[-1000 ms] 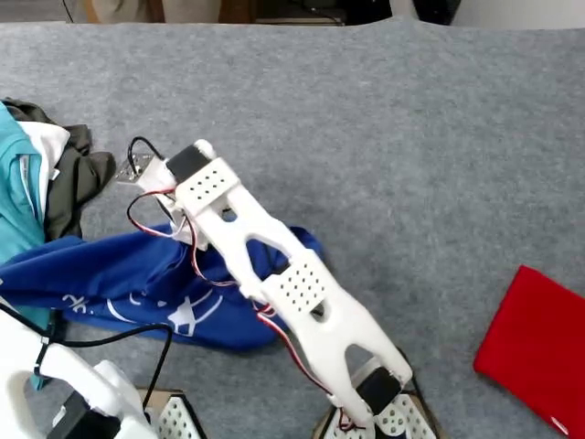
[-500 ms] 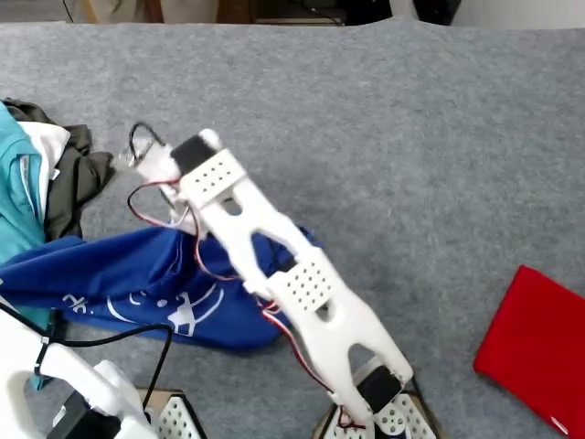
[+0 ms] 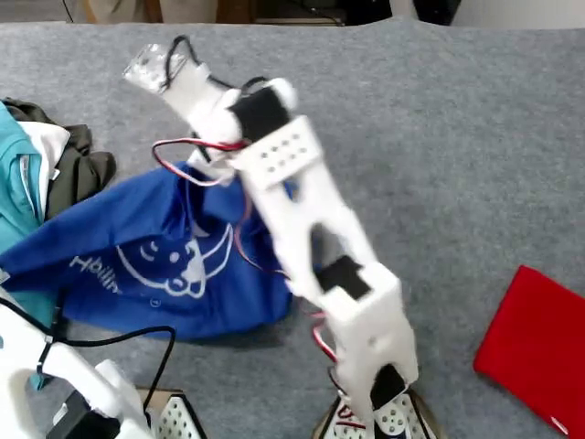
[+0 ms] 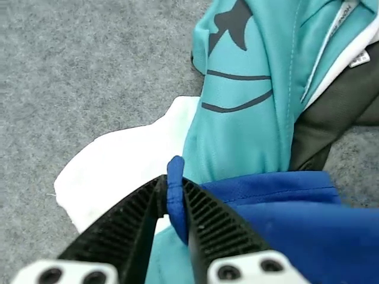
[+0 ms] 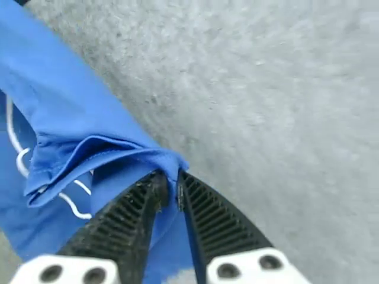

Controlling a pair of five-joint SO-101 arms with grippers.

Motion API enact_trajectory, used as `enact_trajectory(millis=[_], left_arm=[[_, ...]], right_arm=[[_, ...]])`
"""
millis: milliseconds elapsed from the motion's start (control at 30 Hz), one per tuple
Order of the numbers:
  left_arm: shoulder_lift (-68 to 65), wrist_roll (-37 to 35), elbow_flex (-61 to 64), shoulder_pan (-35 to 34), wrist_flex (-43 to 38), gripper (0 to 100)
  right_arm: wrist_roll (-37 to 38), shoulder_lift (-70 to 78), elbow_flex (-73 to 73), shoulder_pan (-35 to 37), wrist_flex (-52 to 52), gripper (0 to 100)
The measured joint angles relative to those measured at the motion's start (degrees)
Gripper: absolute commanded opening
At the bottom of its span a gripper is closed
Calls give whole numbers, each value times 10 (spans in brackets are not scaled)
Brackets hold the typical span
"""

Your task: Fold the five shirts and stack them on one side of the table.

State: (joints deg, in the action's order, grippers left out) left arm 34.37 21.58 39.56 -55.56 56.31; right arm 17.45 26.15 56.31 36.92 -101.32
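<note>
A blue shirt (image 3: 155, 265) with a white print hangs stretched between both grippers over the left front of the table. My right gripper (image 5: 169, 177) is shut on a folded edge of the blue shirt (image 5: 77, 136), held up off the grey cloth. The right arm (image 3: 302, 201) reaches from the front to the far left. My left gripper (image 4: 172, 192) is shut on another hem of the blue shirt (image 4: 284, 219), just above a teal shirt (image 4: 254, 89) and a white shirt (image 4: 124, 165).
A pile of teal (image 3: 18, 192), white (image 3: 46, 142) and dark (image 3: 82, 174) shirts lies at the left edge. A folded red shirt (image 3: 539, 347) sits at the right front. The left arm (image 3: 55, 375) stands at the front left. Bare grey tabletop (image 3: 439, 137) spans the back and right.
The right arm has risen and swung toward the far side, lifting its edge of the blue shirt. The shirt has spread out, and its white print now faces up.
</note>
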Motion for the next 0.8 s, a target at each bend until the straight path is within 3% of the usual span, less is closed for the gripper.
enact_trajectory(millis=[267, 433, 567, 800], left_arm=[[0, -1, 12, 25, 0, 20], [0, -27, 38, 74, -7, 20], [-2, -71, 76, 120, -60, 20], [-40, -184, 120, 206, -196, 20]], right_arm=[[99, -258, -287, -33, 4, 12], [105, -313, -544, -22, 113, 12], [101, -320, -685, -8, 196, 15], [100, -321, -810, -7, 314, 37]])
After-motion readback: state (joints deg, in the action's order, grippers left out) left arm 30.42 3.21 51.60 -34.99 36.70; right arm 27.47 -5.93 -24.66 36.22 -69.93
